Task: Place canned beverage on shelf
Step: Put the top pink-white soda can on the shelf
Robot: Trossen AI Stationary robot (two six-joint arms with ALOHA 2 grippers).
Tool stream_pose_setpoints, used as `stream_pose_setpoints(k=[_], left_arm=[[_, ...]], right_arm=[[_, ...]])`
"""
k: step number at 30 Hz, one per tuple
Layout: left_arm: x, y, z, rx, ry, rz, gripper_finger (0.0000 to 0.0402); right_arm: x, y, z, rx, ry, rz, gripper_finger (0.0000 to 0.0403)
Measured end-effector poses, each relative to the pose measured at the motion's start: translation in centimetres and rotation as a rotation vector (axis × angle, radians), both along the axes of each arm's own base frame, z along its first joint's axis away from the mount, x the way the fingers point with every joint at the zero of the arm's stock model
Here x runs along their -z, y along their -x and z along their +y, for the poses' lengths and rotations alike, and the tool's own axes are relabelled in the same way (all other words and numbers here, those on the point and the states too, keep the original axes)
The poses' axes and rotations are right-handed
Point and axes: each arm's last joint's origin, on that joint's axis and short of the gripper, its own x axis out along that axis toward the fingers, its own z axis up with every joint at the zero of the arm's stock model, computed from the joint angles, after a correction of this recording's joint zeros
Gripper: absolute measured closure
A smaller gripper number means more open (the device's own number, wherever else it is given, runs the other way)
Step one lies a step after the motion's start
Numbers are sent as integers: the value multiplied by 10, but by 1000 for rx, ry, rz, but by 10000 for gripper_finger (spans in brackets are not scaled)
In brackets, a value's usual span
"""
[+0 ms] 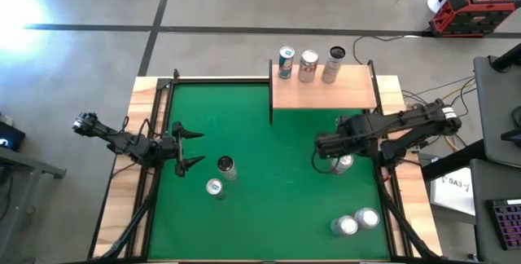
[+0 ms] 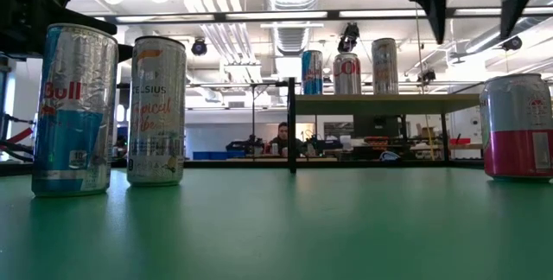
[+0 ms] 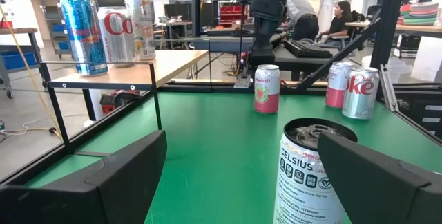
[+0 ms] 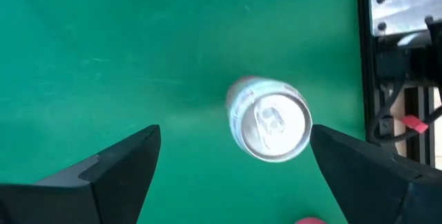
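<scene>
Black right fingers: standing wide apart, gripping nothing; right gripper [image 1: 319,155] is hanging above the felt, pointing straight down.
Under right gripper: pink-banded can [image 4: 269,119] is standing upright on the green felt, silver top facing the wrist camera, sitting between the two fingers [image 4: 117,162] but below them, nearer one finger; no contact showing. High view is showing the same can [image 1: 343,163] partly under the arm.
Left fingers: also spread wide, holding nothing; left gripper [image 1: 193,148] is sitting at the table's left side, pointing inward across the felt.
Ahead of left gripper: Celsius can [image 3: 309,172] is standing upright just in front of the fingertips, not between them, not touched. Red Bull can [image 1: 214,187] is standing just beside it, nearer the front edge.
Front right corner: two more cans [image 1: 356,222] are standing close together, one a Diet Coke going by the left wrist view.
Shelf: pale-wood board [image 1: 324,94] on black posts is standing at the table's far edge, right of centre.
On shelf: three cans [image 1: 308,66] are lining its far edge, upright in a row.
Table: green felt [image 1: 269,182], wooden rims on both sides.
Background: person is sitting at a desk far behind the table in the low view.
</scene>
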Motion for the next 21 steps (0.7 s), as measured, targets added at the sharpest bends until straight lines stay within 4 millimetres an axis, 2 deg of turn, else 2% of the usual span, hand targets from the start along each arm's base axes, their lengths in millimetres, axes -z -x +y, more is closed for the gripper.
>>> stream_pose_setpoints(k=[7,13,21], left_arm=[[0,0,0,0,0,0,41],[0,0,0,0,0,0,41],[0,0,0,0,0,0,41]], right_arm=[[10,7,20,39,13,17,39],[29,17,35,107,49,66,39],[48,25,41,151,97,79,40]])
